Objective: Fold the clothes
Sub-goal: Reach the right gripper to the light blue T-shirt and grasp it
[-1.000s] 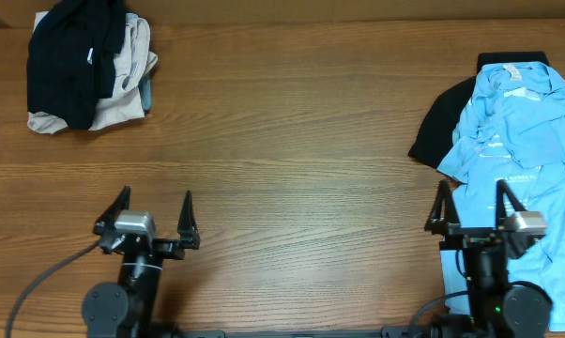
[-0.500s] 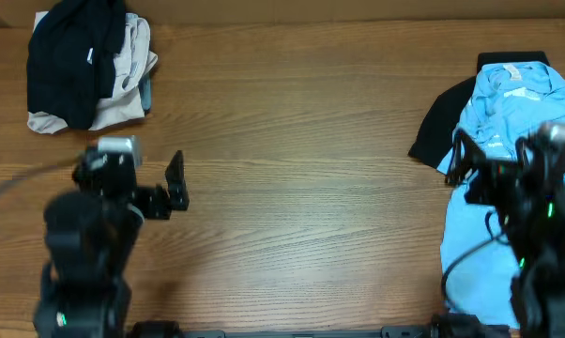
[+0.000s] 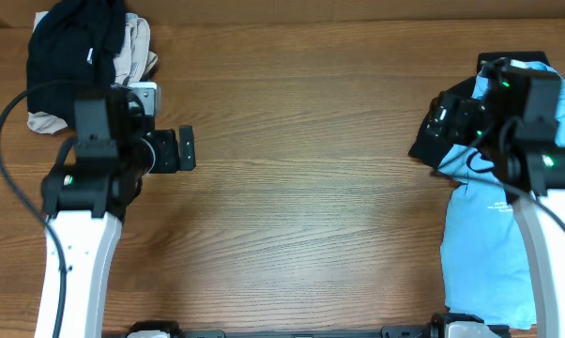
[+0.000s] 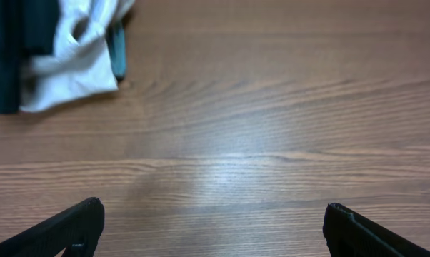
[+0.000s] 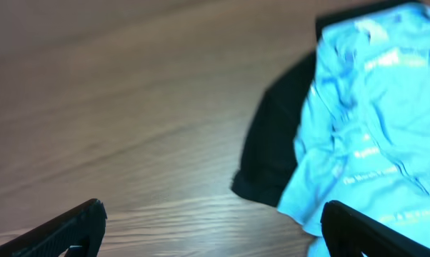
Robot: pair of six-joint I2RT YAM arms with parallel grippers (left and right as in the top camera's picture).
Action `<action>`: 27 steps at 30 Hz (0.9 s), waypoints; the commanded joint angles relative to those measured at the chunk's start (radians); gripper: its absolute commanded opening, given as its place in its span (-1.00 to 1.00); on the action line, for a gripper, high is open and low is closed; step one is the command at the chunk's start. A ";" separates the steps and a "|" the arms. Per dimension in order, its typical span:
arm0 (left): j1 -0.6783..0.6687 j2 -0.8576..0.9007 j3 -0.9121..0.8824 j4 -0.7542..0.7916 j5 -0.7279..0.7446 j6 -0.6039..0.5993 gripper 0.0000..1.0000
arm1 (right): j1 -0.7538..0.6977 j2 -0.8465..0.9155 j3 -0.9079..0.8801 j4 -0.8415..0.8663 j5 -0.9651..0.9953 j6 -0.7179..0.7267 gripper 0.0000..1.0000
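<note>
- While both arms hang over the table (image 3: 301,197), my left gripper (image 4: 213,230) stands spread as wide as it goes, with nothing between the fingers.
- Right gripper (image 5: 211,228): likewise spread wide, and empty.
- Blue tee (image 3: 494,235): crumpled along the table's right side, from far corner to near edge. Pale lettering shows on it.
- Black garment (image 3: 440,127): under the tee's far part, sticking out leftward onto bare wood.
- Right gripper sits near that garment's left edge. I cannot tell whether it is over the cloth or beside it. The wrist view has garment and tee at upper right.
- Far left corner: black heap (image 3: 62,56) bunched on beige cloth (image 3: 132,52).
- Left gripper is over bare wood near that pile's right side, apart from it. The beige edge shows at upper left in the wrist view.
</note>
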 commanded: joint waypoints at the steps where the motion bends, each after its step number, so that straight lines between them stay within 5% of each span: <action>1: 0.006 0.066 0.026 -0.002 0.001 0.020 1.00 | 0.000 0.082 0.026 -0.001 0.132 0.017 0.93; 20: 0.005 0.225 0.026 0.029 0.005 0.020 1.00 | -0.043 0.507 0.022 -0.041 0.282 0.209 0.29; 27: 0.004 0.225 0.026 0.029 0.005 0.020 1.00 | -0.044 0.551 0.010 -0.063 0.324 0.312 0.24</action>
